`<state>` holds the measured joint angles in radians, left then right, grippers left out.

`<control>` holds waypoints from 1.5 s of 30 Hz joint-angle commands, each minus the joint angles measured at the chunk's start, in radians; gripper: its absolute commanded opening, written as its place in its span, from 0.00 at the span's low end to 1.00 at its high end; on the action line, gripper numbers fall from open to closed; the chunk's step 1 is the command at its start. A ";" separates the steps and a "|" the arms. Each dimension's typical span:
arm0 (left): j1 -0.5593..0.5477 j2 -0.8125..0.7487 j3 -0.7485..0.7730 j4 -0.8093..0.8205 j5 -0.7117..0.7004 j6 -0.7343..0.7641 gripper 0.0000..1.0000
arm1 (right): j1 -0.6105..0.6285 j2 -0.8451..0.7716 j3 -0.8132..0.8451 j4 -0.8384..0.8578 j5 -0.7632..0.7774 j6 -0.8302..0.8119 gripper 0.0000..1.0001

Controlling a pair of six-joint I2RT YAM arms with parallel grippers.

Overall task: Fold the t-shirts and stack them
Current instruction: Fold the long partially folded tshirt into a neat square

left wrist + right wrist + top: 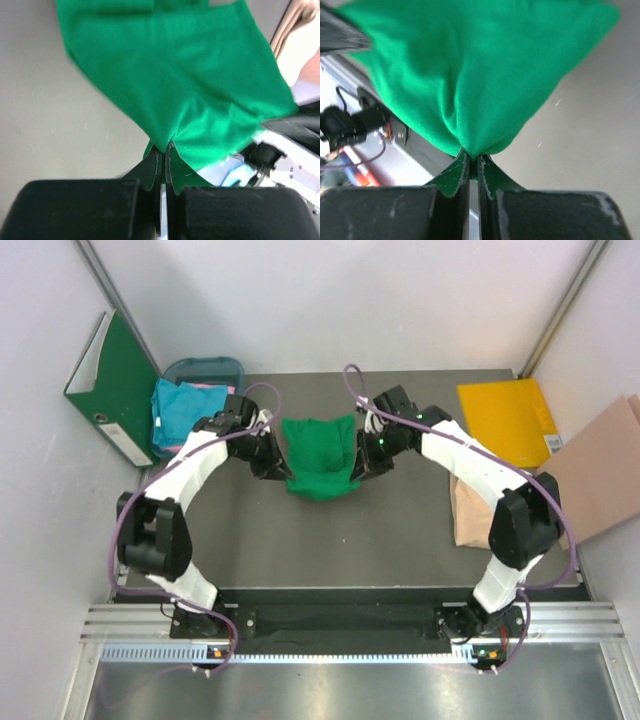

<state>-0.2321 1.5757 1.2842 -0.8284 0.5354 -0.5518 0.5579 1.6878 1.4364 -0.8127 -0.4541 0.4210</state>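
Evidently early: the left pincer (162,149) and right pincer (473,158) each clamp the soft bright-green cotton t-shirt (320,452) between them, mid-fold; the crumpled teal-blue t-shirt (180,412) and beige-peach t-shirt (467,510) lie outside them, unstacked.

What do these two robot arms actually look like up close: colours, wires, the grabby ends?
The left arm and right arm have smooth white shells between chunky black joints. A thin purple cable loops along each. The left pincer and right pincer are black blocks, each with two thin, dark, scuffed fingers.
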 commanded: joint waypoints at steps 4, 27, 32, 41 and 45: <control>0.005 0.233 0.263 0.063 -0.012 0.006 0.00 | -0.099 0.220 0.304 0.012 0.029 -0.122 0.03; 0.089 0.630 0.687 0.155 -0.075 -0.146 0.02 | -0.236 0.671 0.677 0.372 -0.138 -0.027 0.30; 0.099 0.621 0.688 0.205 -0.120 -0.177 0.99 | -0.248 0.543 0.452 0.710 -0.071 0.114 1.00; 0.097 0.437 0.492 0.222 -0.192 -0.019 0.99 | -0.251 0.308 0.250 0.581 0.035 -0.024 1.00; 0.096 0.412 0.367 0.245 -0.163 -0.023 0.99 | -0.250 0.280 0.128 0.572 0.026 -0.028 1.00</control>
<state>-0.1371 2.0415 1.7496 -0.6220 0.3641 -0.6094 0.3157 2.0373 1.6482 -0.2443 -0.4377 0.4301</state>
